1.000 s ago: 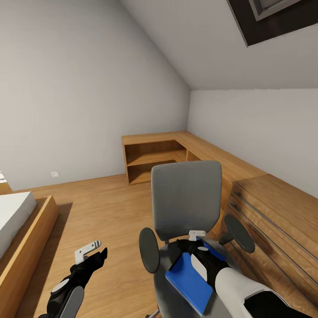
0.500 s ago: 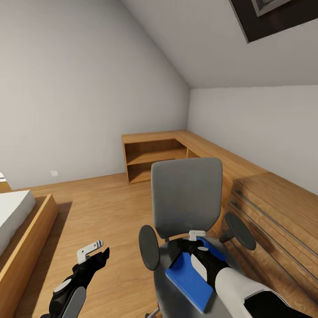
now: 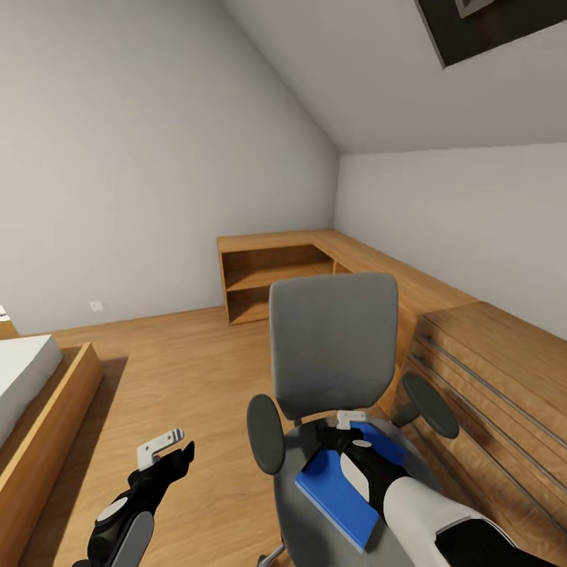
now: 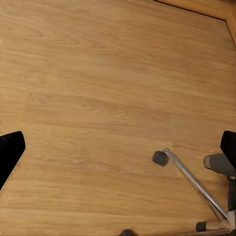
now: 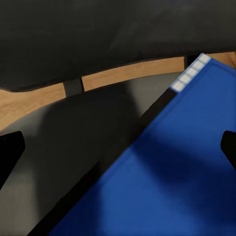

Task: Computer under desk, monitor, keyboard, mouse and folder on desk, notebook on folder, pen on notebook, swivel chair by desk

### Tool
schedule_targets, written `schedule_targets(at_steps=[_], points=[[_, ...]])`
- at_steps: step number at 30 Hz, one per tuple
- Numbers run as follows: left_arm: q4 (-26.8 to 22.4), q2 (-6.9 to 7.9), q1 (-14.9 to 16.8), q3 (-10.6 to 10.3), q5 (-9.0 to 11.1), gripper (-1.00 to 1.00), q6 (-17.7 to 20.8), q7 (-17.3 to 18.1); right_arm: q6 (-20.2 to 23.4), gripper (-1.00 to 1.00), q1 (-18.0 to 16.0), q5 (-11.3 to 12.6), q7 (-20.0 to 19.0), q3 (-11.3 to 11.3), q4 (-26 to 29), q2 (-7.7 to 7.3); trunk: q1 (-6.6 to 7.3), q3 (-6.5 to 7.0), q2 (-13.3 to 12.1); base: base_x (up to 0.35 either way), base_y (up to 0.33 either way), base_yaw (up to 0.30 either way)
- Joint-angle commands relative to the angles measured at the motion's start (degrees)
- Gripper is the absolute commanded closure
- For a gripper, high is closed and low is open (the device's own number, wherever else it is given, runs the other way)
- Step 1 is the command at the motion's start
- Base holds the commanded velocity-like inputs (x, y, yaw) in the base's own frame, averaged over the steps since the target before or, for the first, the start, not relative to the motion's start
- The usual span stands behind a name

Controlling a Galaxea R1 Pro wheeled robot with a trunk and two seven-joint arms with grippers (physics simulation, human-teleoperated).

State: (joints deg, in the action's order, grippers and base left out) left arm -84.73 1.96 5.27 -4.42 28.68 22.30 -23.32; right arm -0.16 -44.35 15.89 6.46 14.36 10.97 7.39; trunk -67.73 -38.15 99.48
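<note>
A: Any brand, label or writing to read?

B: None legible. The blue folder [image 3: 339,492] lies flat on the seat of the grey swivel chair [image 3: 332,358], lower centre of the head view; its surface is plain, with pale blocks along one edge in the right wrist view [image 5: 189,77].

A: And the right gripper [image 3: 350,420]?

B: Over the folder's far end, by the backrest. In the wrist view its fingertips sit at opposite frame edges, spread wide, nothing between them but the folder below. The forearm hides part of the folder.

A: The left gripper [image 3: 161,446]?

B: Lower left, above bare wood floor [image 4: 98,98], also spread wide and empty. Its wrist camera catches a chrome chair leg [image 4: 194,182] and a castor [image 4: 159,158].

A: What is cut off?

B: The bed [image 3: 24,378] at the left edge, the drawer chest [image 3: 488,386] at right, a dark skylight [image 3: 504,27] in the upper right corner.
</note>
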Motion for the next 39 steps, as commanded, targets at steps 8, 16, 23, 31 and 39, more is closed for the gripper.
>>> schedule_targets(at_steps=[8, 16, 23, 31, 39], points=[[-0.1, -0.03, 0.1, -0.2, -0.1, -1.00, 0.1, -0.6, 0.0, -1.00, 0.0, 0.5, 0.3, 0.5, 0.0, -0.01, -1.76, -1.50, 3.3, 0.000, 0.000, 0.000], [-0.1, -0.10, 0.1, -0.2, -0.1, -1.00, 0.1, -0.6, 0.0, -1.00, 0.0, 0.5, 0.3, 0.5, 0.0, -0.01, -3.52, -2.93, 6.5, 0.000, 0.000, 0.000], [-0.1, -0.11, 0.0, -0.2, -0.1, -1.00, 0.1, -0.6, 0.0, -1.00, 0.0, 0.5, 0.3, 0.5, 0.0, -0.01, -5.05, -4.19, 9.3, 0.000, 0.000, 0.000], [-0.1, -0.11, 0.1, -0.2, -0.1, -1.00, 0.1, -0.6, 0.0, -1.00, 0.0, 0.5, 0.3, 0.5, 0.0, -0.01, -5.27, -4.37, 9.7, 0.000, 0.000, 0.000], [-0.1, -0.06, 0.1, -0.2, -0.1, -1.00, 0.3, -0.5, 0.0, -1.00, 0.0, 0.5, 0.3, 0.5, 0.0, -0.01, -5.27, -4.37, 9.7, 0.000, 0.000, 0.000]])
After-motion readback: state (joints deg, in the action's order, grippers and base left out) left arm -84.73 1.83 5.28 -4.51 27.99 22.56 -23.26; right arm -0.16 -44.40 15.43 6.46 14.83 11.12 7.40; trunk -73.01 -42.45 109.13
